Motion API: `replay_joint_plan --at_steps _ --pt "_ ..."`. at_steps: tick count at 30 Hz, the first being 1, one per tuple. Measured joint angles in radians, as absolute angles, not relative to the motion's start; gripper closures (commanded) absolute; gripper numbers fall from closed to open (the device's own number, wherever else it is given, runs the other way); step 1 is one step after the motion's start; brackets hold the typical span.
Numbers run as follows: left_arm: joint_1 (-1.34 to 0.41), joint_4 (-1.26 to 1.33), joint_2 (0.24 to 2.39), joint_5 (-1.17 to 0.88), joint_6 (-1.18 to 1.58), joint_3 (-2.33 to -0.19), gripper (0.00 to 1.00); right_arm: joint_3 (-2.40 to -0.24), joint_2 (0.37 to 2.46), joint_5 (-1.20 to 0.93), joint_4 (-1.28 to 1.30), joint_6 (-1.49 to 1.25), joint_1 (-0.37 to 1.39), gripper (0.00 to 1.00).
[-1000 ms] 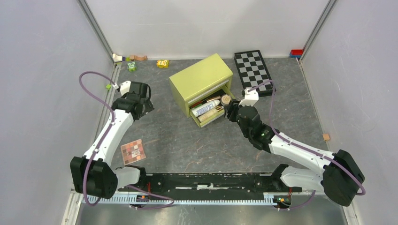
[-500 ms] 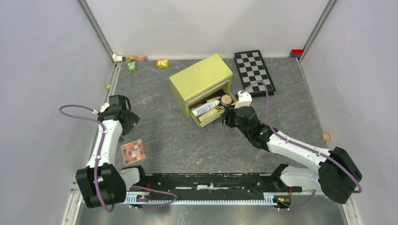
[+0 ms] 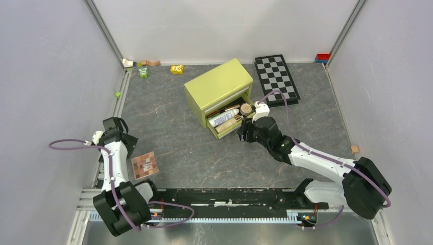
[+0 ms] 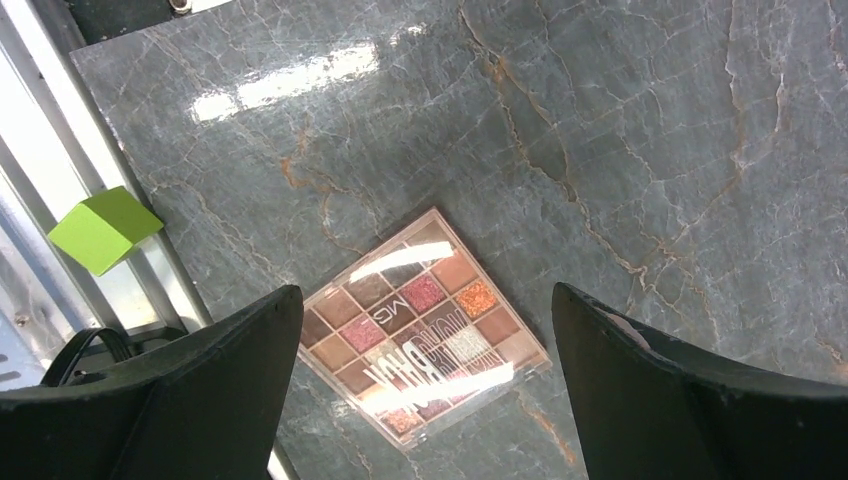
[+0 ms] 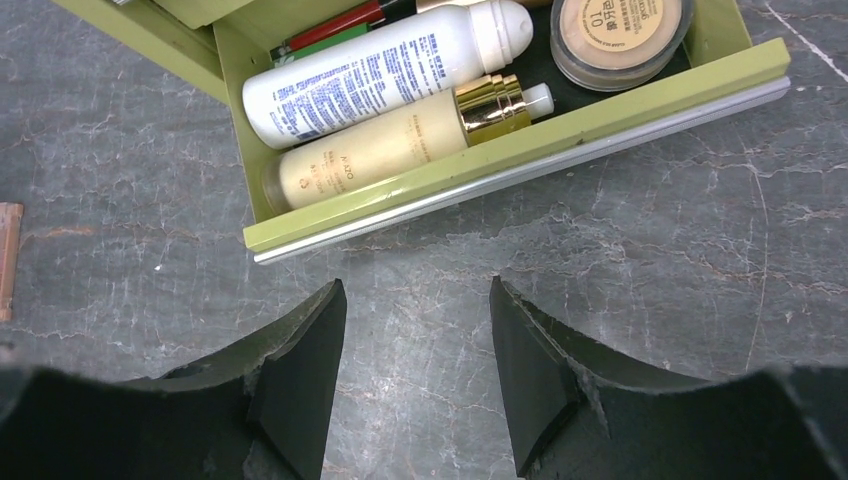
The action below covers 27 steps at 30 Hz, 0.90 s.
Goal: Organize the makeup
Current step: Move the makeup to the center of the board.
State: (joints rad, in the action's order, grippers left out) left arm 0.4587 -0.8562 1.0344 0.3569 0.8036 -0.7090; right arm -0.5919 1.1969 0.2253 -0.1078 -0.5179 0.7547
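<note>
A square pink-brown eyeshadow palette (image 3: 145,165) (image 4: 425,325) lies flat on the grey table at the near left. My left gripper (image 3: 120,140) (image 4: 425,300) hovers above it, wide open and empty. The green cabinet (image 3: 218,84) has its bottom drawer (image 3: 236,128) (image 5: 520,150) pulled out. In the drawer lie a white tube (image 5: 385,65), a beige gold-capped bottle (image 5: 400,150), a round peach compact (image 5: 618,30) and a red stick (image 5: 335,30). My right gripper (image 3: 245,131) (image 5: 416,290) is open and empty just in front of the drawer's front edge.
A checkerboard (image 3: 276,76) lies at the back right. Small toy blocks (image 3: 177,69) sit along the back wall. A green cube (image 4: 103,228) rests on the left rail. A tan block (image 3: 354,149) lies near the right wall.
My left arm has swung back and toward the near left, ending over the palette. My right gripper has moved down and slightly back from the drawer front. Both stay open.
</note>
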Motion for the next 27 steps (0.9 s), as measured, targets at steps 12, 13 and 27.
replay_joint_plan --at_steps 12,13,27 --pt "0.472 -0.709 1.078 0.321 0.804 -0.587 0.0 -0.592 1.232 0.157 -0.111 -0.516 0.743 0.38" --pt "0.473 -0.699 1.078 0.312 0.805 -0.577 0.0 -0.592 1.234 0.154 -0.112 -0.516 0.742 0.38" --pt "0.479 -0.577 1.066 0.249 0.812 -0.522 0.0 -0.591 1.245 0.105 -0.118 -0.518 0.728 0.38"
